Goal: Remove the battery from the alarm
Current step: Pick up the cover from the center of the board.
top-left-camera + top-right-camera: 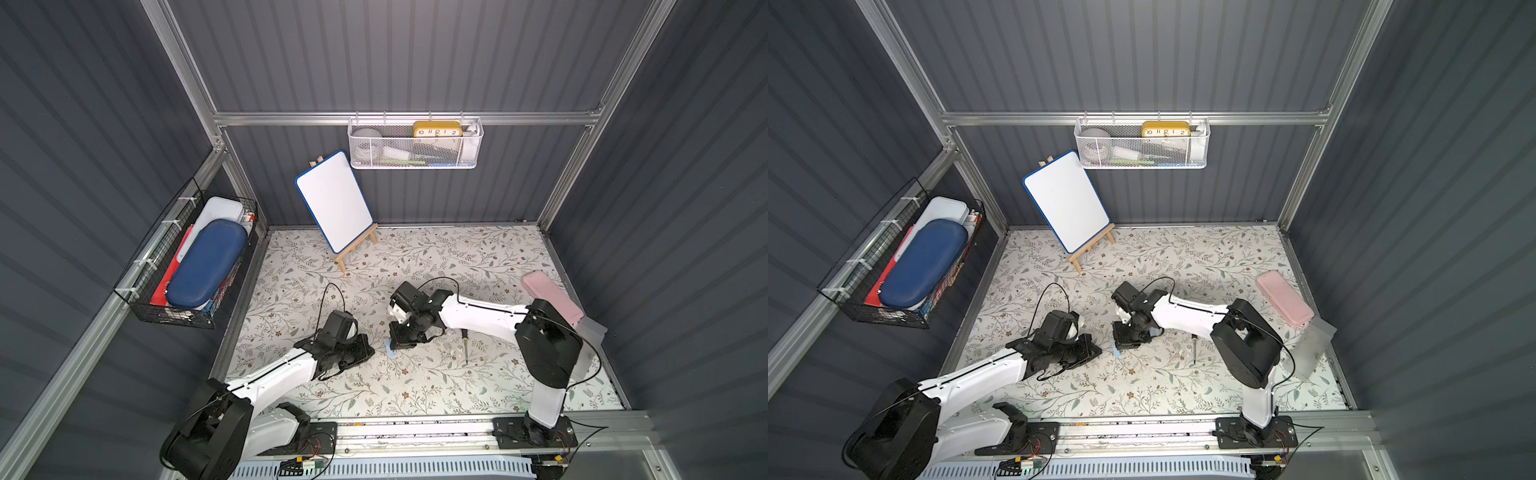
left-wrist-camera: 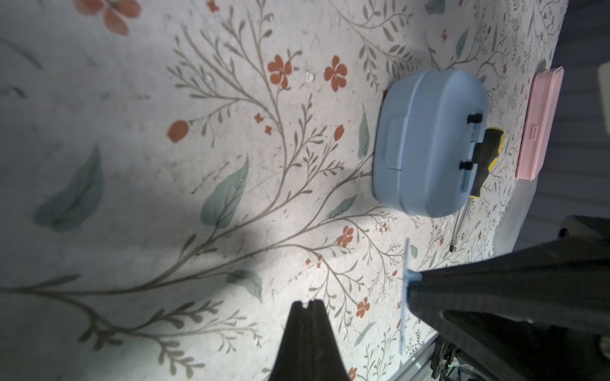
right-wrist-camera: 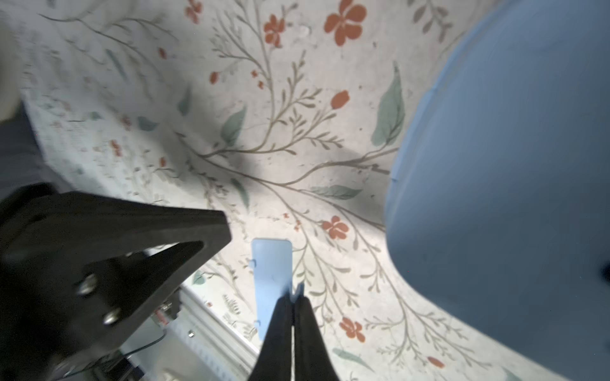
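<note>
Floral paper covers the tabletop (image 1: 419, 386), boxed in by grey ribbed walls (image 1: 395, 54) at the back and both sides. A metal rail (image 1: 415, 428) runs along the near edge, at the bottom of both top views. Between that rail and the two pincers lies a broad bare band of tabletop.

Low in the middle of the frame, the left gripper (image 2: 310, 301) has its tips pressed together on nothing, over bare surface. Just right of it the right gripper (image 3: 293, 297) points down, pinched tight on one edge of a thin light-blue cover (image 3: 272, 280).

Just beside that, under the right arm, sits the alarm (image 2: 429, 142), its blue back and two black knobs (image 2: 474, 117) showing. From above, the arm hides nearly all of it. I cannot make out the battery.

Farther right lies a screwdriver (image 1: 464, 347), and beyond it a pink case (image 1: 550, 297) by the right-hand edge. More open tabletop stretches back to the whiteboard (image 1: 334, 201) on its easel, upper middle.
</note>
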